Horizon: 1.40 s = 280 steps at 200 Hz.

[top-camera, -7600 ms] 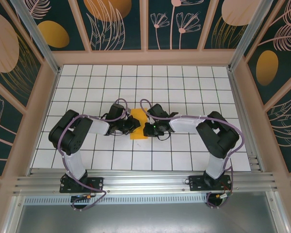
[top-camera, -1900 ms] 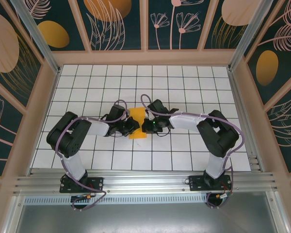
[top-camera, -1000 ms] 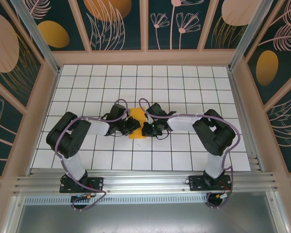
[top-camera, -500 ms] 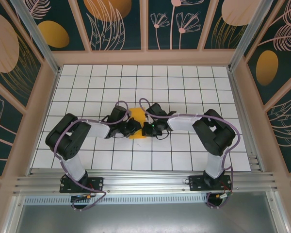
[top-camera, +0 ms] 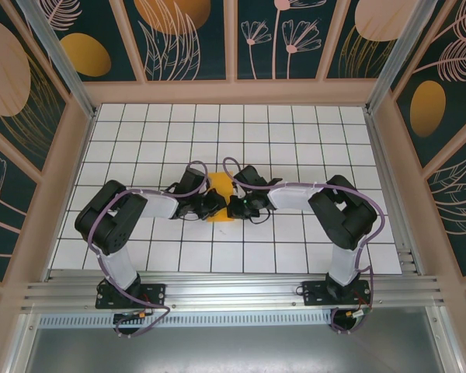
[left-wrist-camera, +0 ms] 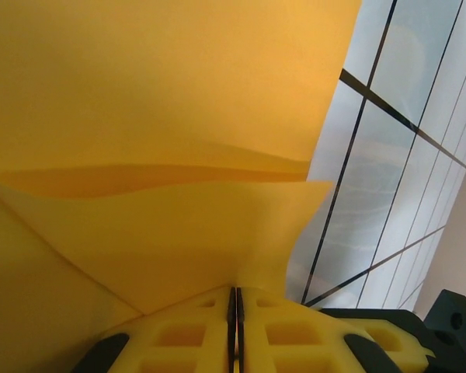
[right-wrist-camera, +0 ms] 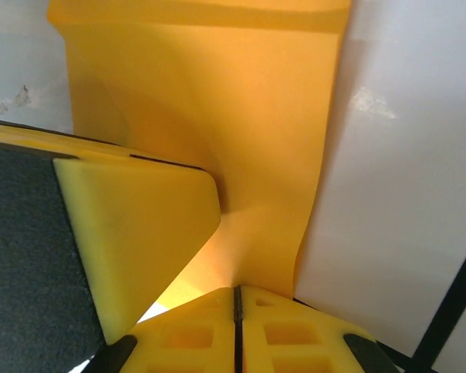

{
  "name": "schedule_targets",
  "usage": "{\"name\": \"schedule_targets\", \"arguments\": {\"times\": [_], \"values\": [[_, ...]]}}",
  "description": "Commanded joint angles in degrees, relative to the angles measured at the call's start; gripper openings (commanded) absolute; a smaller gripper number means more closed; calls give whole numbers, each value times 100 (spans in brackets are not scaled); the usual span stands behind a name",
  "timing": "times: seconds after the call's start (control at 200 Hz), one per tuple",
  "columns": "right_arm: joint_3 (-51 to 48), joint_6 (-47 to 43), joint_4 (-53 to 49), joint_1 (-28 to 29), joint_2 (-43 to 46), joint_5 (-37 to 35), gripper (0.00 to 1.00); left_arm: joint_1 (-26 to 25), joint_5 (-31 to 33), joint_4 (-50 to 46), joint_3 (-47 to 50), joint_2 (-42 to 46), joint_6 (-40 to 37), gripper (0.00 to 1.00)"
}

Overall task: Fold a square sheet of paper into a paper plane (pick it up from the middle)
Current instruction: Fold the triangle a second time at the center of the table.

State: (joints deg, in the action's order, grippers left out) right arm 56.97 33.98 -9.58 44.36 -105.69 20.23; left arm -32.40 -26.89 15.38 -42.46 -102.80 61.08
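We start with the table [top-camera: 311, 140]. Bare white tiles lie ahead of both grippers and out to either side of them, so we judge there is ample room to lift, turn or lay the work flat. The wall panels [top-camera: 179, 39] stand well beyond the fingertips. The nearest hard things are the two arms themselves, crowded wrist to wrist.

The sheet of paper [top-camera: 220, 185] lies between the two grippers and runs on ahead of their fingertips as a narrow doubled strip. From the left wrist we see layers bowing apart, one flap lifting off another. We judge it very light and limp. It will take a crease readily, buckle if pushed end-on, and tear or slide out if the two grips pull against each other. The doubled edges near its middle look the firmest place to take hold.

The left gripper [top-camera: 210, 205] has its pads slightly apart with a narrow gap, and the paper's edge runs into that gap, so we read it as about to pinch the sheet. The right gripper [top-camera: 233, 207] is closed on the opposite edge.

Just left of the right fingertips a yellow finger [right-wrist-camera: 140, 225], which we take to be the other gripper's, lies over the paper. We cannot tell whether it touches. Clearance there is the tightest.
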Motion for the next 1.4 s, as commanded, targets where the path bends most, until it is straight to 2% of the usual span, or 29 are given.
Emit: {"name": "schedule_targets", "arguments": {"times": [0.0,0.455,0.821,1.086,1.276,1.396], "values": [[-403,-14,-935,53,-368,-563,9,186,478,-475,-89,-152,-387,13],[-454,-74,-1151,142,-619,-643,9,887,712,-1085,-648,-523,-1163,15],[-481,-67,-1156,134,-648,-614,9,1381,747,-1150,-846,-677,-1489,16],[-462,-23,-1208,161,-522,-654,9,1599,1142,-1631,-1507,-706,-1835,16],[192,-93,-1140,162,-47,-711,11,1643,1143,-1737,-1670,-240,-1819,16],[591,-45,-851,165,358,-760,15,1638,985,-1569,-1367,266,-1696,19]]}}
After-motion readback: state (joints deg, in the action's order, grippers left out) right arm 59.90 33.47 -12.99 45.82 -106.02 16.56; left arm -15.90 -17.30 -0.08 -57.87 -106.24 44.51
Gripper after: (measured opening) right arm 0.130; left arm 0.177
